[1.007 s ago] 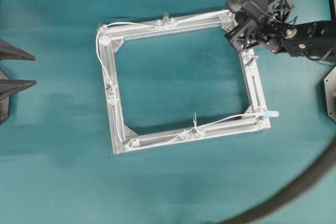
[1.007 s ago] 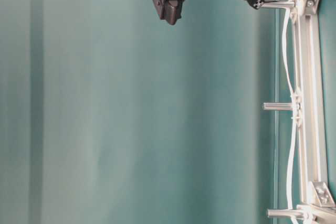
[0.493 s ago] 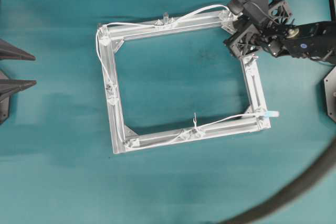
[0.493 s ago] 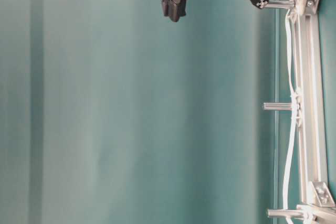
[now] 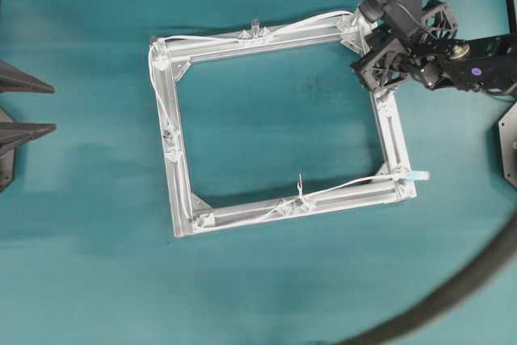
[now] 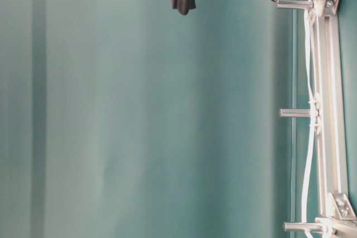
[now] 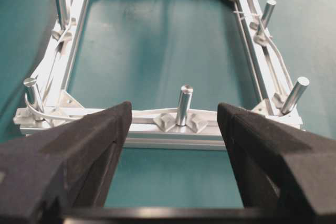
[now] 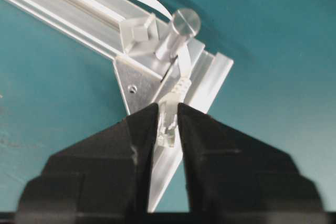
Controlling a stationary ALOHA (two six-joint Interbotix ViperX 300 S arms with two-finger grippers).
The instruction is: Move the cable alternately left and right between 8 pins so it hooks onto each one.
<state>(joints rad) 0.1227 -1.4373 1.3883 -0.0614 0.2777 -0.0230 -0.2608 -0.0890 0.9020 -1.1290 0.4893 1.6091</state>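
Cable (image 5: 174,163): a thin white cord laid round the frame (image 5: 388,131), running from the blue tip (image 5: 420,175) at 4 o'clock, along the 6 o'clock rail, up the 9 o'clock rail and across the 12 o'clock rail to the corner at 1 o'clock. Its plug (image 8: 167,124) lies there, just below the corner pin (image 8: 178,32), which the cord bends round.

Key relation: the plug's long axis points from the pin straight down into the right gripper (image 8: 167,129), lying lengthwise between the two fingers. The fingers stand narrow, close on either side of the plug; whether they press it or have let it go cannot be told. The right arm is plainly the nearer; the next pin on the 3 o'clock rail lies toward 6 o'clock from the gripper in the overhead view.

Left gripper (image 7: 170,129): wide open, holding nothing, parked well apart at 9 o'clock, facing the frame's near rail and its middle pin (image 7: 184,103).

Hard to read: the right arm covers the 1 o'clock corner from overhead. The table-level view cuts off most of the frame. Not all eight pins can be counted in any one view.
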